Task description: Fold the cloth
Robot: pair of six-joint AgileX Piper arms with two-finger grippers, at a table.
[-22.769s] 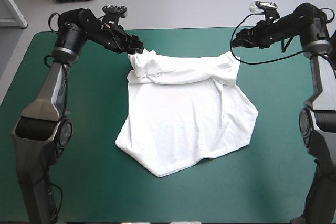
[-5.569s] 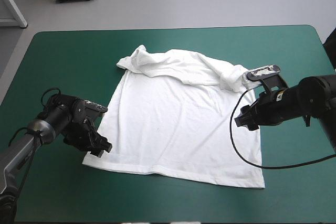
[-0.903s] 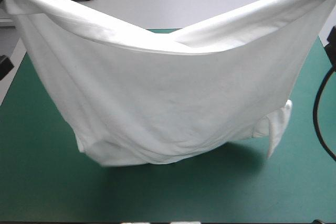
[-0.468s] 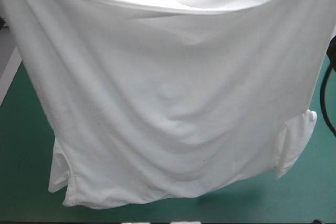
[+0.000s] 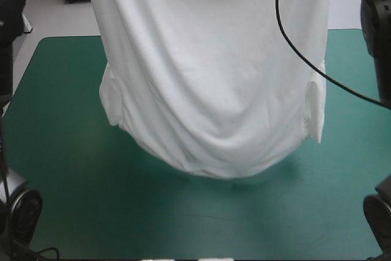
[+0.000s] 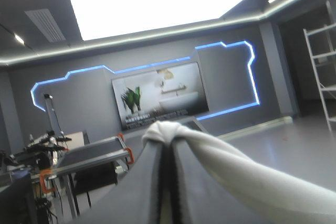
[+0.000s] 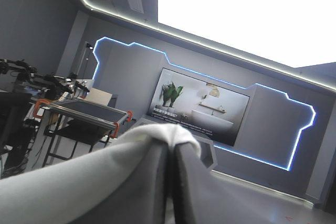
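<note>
Left end effector point(image 6: 166, 146) clamped on T-shirt point(image 5: 214, 90), right end effector point(image 7: 172, 145) likewise, both raised

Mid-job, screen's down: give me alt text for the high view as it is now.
A white T-shirt hangs lifted above the teal-green table, its top edge running out of the picture. Its sleeves dangle at either side and its rounded lower fold sags toward the table's middle, casting a shadow; contact cannot be told.

Worktop point(image 5: 61, 169) with teal-green cover, rounded far corner at 10 o'clock; darker shadow patch point(image 5: 269, 181) on it toward 5 o'clock.
</note>
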